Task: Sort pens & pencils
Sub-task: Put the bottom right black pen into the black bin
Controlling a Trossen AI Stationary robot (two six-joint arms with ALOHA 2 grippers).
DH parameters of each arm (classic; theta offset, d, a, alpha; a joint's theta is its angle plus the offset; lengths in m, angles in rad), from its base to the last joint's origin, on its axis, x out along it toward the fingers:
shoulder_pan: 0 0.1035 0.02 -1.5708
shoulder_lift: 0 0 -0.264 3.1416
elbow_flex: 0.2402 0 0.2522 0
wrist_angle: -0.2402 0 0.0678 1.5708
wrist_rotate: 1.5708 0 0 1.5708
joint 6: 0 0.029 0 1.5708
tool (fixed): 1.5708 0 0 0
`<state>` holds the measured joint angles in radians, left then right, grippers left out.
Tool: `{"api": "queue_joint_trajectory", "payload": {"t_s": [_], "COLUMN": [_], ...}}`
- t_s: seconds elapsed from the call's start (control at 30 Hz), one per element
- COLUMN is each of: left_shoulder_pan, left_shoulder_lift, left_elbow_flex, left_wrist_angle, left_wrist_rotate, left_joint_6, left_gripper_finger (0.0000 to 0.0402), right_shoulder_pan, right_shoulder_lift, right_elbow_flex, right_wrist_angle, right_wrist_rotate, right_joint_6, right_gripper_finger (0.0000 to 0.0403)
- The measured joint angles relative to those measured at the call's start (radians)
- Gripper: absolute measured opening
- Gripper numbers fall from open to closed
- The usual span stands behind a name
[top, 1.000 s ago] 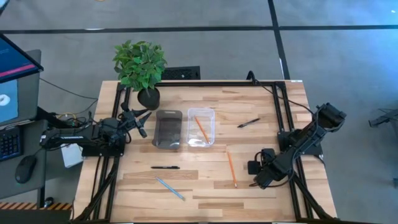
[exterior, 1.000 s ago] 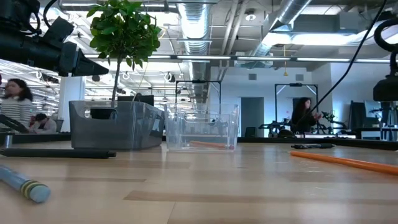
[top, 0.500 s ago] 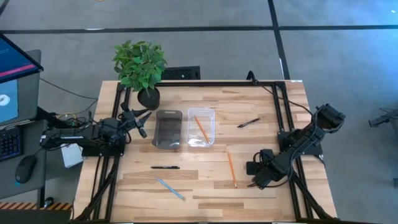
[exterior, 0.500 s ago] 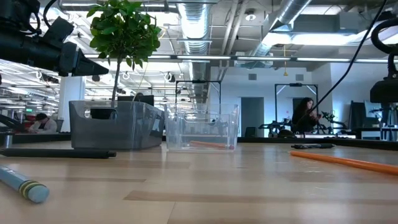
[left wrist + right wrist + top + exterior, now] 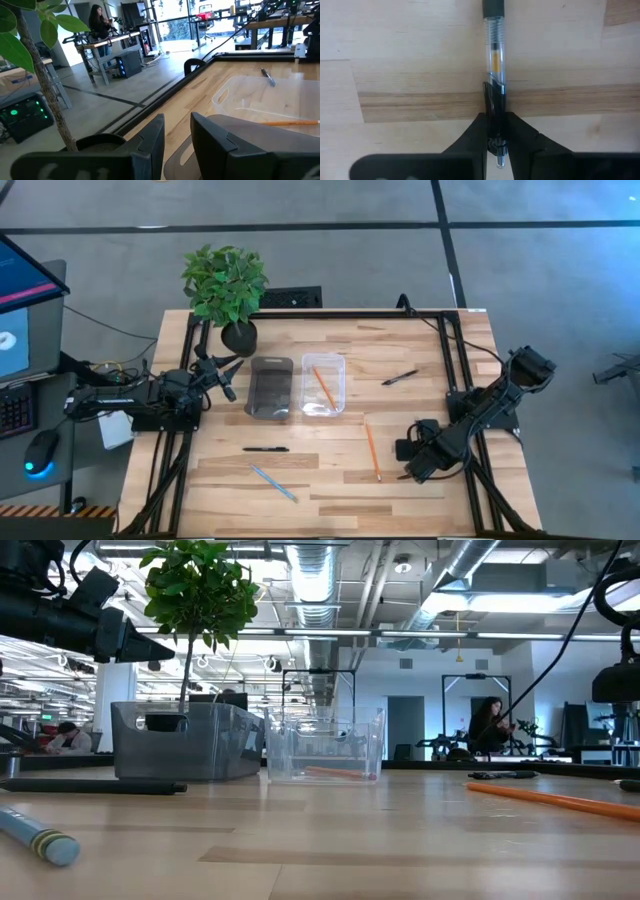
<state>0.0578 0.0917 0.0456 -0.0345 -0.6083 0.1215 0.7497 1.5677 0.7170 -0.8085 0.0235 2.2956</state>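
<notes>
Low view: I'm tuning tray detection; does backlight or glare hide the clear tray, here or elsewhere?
Low view: bright ceiling lights shine through the clear tray, yet its orange pencil shows. High view: even light, no glare on the table. Right wrist view: flat light on the pen.

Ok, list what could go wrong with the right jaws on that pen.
1. The right gripper has its jaws on the pen only at the clip end, so the long free part may droop, swing or slip out on the lift.
2. An orange pencil lies on the table close by, and a sweep could knock it.
3. The clear tray already holds a pencil, so dropping the pen there rather than in the grey tray would mix the sort.
</notes>
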Motion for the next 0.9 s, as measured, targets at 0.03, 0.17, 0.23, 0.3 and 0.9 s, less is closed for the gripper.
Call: {"api": "queue_joint_trajectory", "payload": {"t_s": [0.03,0.17,0.23,0.3,0.9], "left_shoulder_pan": [0.0,0.0,0.0,0.0,0.0], "left_shoulder_lift": [0.0,0.0,0.0,0.0,0.0], "left_elbow_flex": [0.0,0.0,0.0,0.0,0.0], "left_wrist_angle": [0.0,0.0,0.0,0.0,0.0], "left_wrist_rotate": [0.0,0.0,0.0,0.0,0.0], "left_joint_6": [0.0,0.0,0.0,0.0,-0.002], "left_gripper_finger": [0.0086,0.0086,0.0086,0.0086,0.0086], "right_shoulder_pan": [-0.002,-0.025,-0.037,-0.05,-0.156], "right_shoulder_lift": [0.0,0.008,0.012,0.012,0.008], "right_elbow_flex": [0.001,0.031,0.054,0.073,0.186], "right_wrist_angle": [-0.001,-0.026,-0.046,-0.048,-0.058], "right_wrist_rotate": [0.0,-0.008,-0.013,-0.005,0.22], "right_joint_6": [0.001,-0.001,-0.021,-0.048,-0.249], "right_gripper_finger": [0.0068,0.0077,0.0078,0.0075,0.0055]}}
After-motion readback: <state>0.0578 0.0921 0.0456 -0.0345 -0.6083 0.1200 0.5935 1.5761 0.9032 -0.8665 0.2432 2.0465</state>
